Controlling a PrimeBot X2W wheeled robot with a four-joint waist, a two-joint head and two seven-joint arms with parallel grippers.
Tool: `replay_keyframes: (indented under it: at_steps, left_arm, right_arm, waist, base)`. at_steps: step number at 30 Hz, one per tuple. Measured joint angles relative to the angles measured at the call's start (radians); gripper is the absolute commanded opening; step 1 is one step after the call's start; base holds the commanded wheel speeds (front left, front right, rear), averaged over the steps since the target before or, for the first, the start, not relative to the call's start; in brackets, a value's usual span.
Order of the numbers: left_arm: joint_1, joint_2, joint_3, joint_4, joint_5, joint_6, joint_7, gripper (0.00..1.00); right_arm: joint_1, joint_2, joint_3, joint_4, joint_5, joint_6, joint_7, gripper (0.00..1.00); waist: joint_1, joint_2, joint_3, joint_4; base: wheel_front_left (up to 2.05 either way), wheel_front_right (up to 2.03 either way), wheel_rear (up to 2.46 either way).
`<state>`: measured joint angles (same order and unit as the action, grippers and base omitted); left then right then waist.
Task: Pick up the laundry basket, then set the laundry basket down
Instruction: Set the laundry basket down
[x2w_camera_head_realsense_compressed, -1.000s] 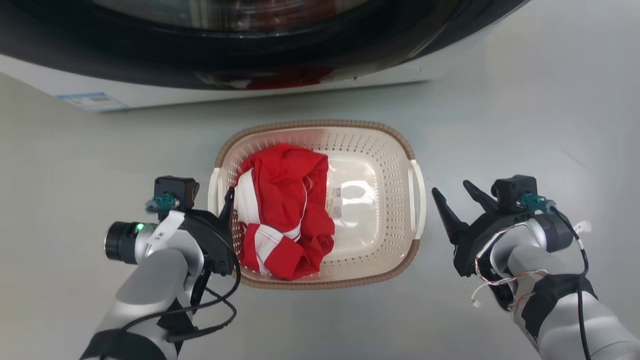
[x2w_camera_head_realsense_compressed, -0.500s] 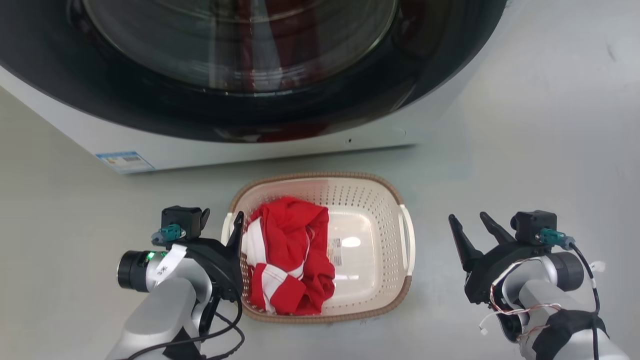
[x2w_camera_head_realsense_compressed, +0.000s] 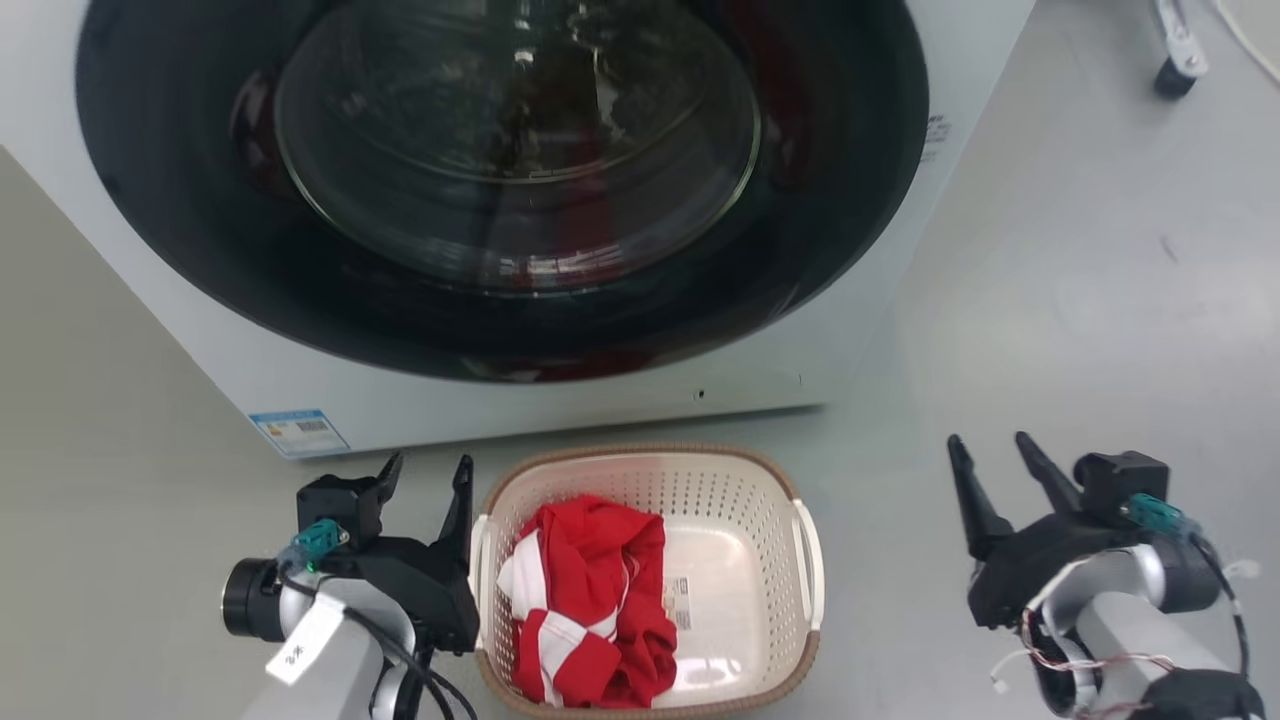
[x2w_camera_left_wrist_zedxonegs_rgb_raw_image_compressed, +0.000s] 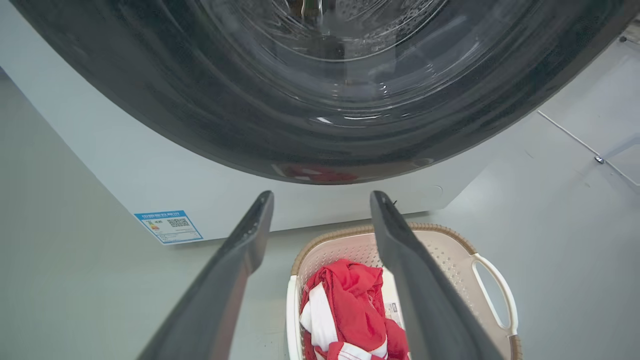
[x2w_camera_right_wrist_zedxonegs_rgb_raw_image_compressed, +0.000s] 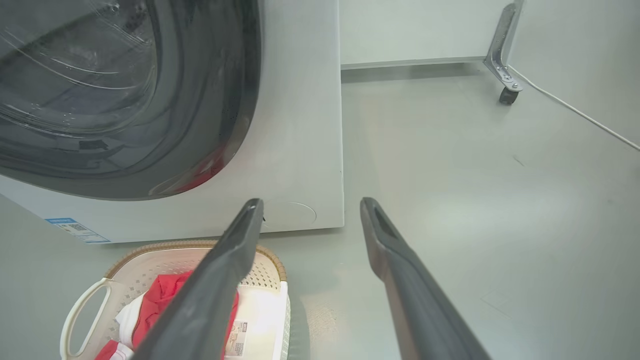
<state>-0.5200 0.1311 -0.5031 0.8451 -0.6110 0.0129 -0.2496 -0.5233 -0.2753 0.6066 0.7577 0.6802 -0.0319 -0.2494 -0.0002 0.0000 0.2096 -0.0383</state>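
Observation:
The laundry basket (x2w_camera_head_realsense_compressed: 742, 500) stands on the grey floor in front of the washer, cream with a brown rim and white side handles. A red and white garment (x2w_camera_head_realsense_compressed: 590, 600) lies in its left half. My left gripper (x2w_camera_head_realsense_compressed: 428, 465) is open and empty just left of the basket's left handle, and my right gripper (x2w_camera_head_realsense_compressed: 988, 442) is open and empty well to the right of it. In the left wrist view the left gripper (x2w_camera_left_wrist_zedxonegs_rgb_raw_image_compressed: 322, 195) points at the washer with the basket (x2w_camera_left_wrist_zedxonegs_rgb_raw_image_compressed: 452, 252) below right. In the right wrist view the right gripper (x2w_camera_right_wrist_zedxonegs_rgb_raw_image_compressed: 311, 202) has the basket (x2w_camera_right_wrist_zedxonegs_rgb_raw_image_compressed: 150, 267) at lower left.
The white washer (x2w_camera_head_realsense_compressed: 880, 320) with its dark round glass door (x2w_camera_head_realsense_compressed: 500, 200) rises right behind the basket, a blue label (x2w_camera_head_realsense_compressed: 298, 432) on its lower left. A caster wheel (x2w_camera_head_realsense_compressed: 1172, 75) and a white cable (x2w_camera_right_wrist_zedxonegs_rgb_raw_image_compressed: 575, 111) lie far right on the grey floor (x2w_camera_head_realsense_compressed: 1080, 300).
The head camera has tilted up, so the washer takes up more of the picture and the basket sits lower. My left gripper's finger has come off the basket's left rim; both fingers now show apart beside it.

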Motion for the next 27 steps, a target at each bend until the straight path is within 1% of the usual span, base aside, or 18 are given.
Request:
replay_keyframes:
  at_steps: [4,10,16,20,21,27]
  left_arm:
    - [0.064,0.013,0.014,-0.126,0.029,0.034,0.000,1.00]
    - [0.188,0.050,0.039,-0.330,0.088,0.076,0.000,1.00]
    - [0.325,0.087,0.085,-0.544,0.132,0.099,0.000,1.00]
    - [0.396,0.091,0.115,-0.663,0.163,0.103,0.000,1.00]
    - [0.412,0.091,0.124,-0.688,0.174,0.106,0.000,1.00]
    - [0.477,0.088,0.176,-0.790,0.201,0.111,0.000,1.00]
  right_arm:
    - [0.064,-0.042,-0.039,-0.091,-0.033,-0.040,0.000,1.00]
    - [0.161,-0.068,-0.082,-0.249,-0.086,-0.065,0.000,1.00]
    - [0.256,-0.085,-0.128,-0.419,-0.137,-0.083,0.000,1.00]
    - [0.323,-0.086,-0.165,-0.513,-0.174,-0.086,-0.003,1.00]
    - [0.338,-0.086,-0.175,-0.533,-0.180,-0.091,-0.003,1.00]
    - [0.441,-0.078,-0.240,-0.625,-0.208,-0.093,-0.004,1.00]
  waist:
    - [0.0000,0.0000,-0.050,0.003]
    - [0.0000,-0.0001,-0.120,0.010]
    - [0.0000,-0.0001,-0.168,0.012]
    - [0.0001,-0.0001,-0.175,0.010]
    - [0.0001,-0.0001,-0.175,0.010]
    - [0.0002,-0.0001,-0.174,0.017]
  base:
    - [0.00,0.00,0.00]
    - [0.00,0.00,0.00]
    - [0.00,0.00,0.00]
    - [0.00,0.00,0.00]
    - [0.00,0.00,0.00]
    - [0.00,0.00,0.00]
